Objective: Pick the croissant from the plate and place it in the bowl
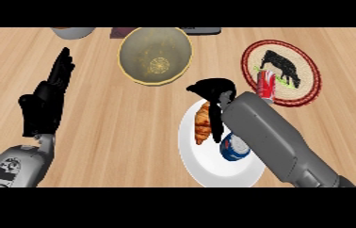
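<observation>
Croissant (202,123) on the plate (208,173) yet, bowl (154,56) beyond without it, right hand (217,96) just beside with fingers curling down, closure on it impossible to tell, left hand (47,99) resting open at left; lift and placing left.

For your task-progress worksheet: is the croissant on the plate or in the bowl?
On the plate. The croissant lies at the white plate's left side, beside the right hand; the bowl holds none.
</observation>
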